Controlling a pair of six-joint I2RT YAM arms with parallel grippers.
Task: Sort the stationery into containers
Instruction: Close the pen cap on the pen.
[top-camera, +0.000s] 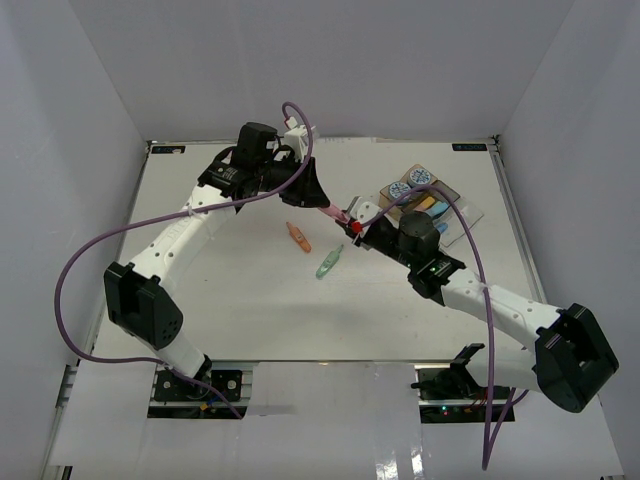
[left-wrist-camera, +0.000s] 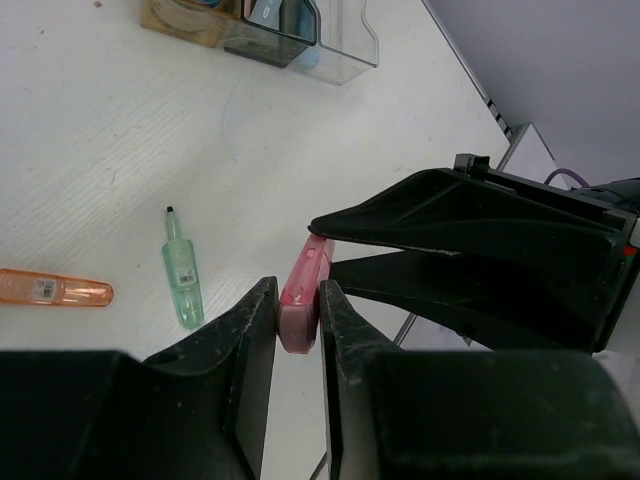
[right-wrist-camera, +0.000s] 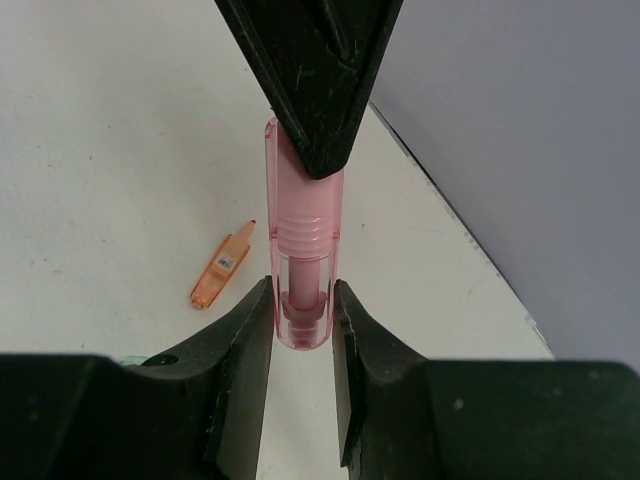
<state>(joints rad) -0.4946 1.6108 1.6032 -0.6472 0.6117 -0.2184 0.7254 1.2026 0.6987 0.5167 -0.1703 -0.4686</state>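
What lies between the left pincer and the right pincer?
The pink piece spans the gap: the left pincer grips one end, the right pincer the other. Both wrist views show it.

White table (top-camera: 250, 310), plain pale-grey walls (top-camera: 300, 60)

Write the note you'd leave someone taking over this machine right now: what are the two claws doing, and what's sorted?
Grippers: the left gripper is shut on the pink piece; the right gripper is shut on its other end, so both hold it at once.
Done: the two rolls sit in the containers.
Left: the pink piece needs a tray; the orange piece and green piece lie loose on the table.
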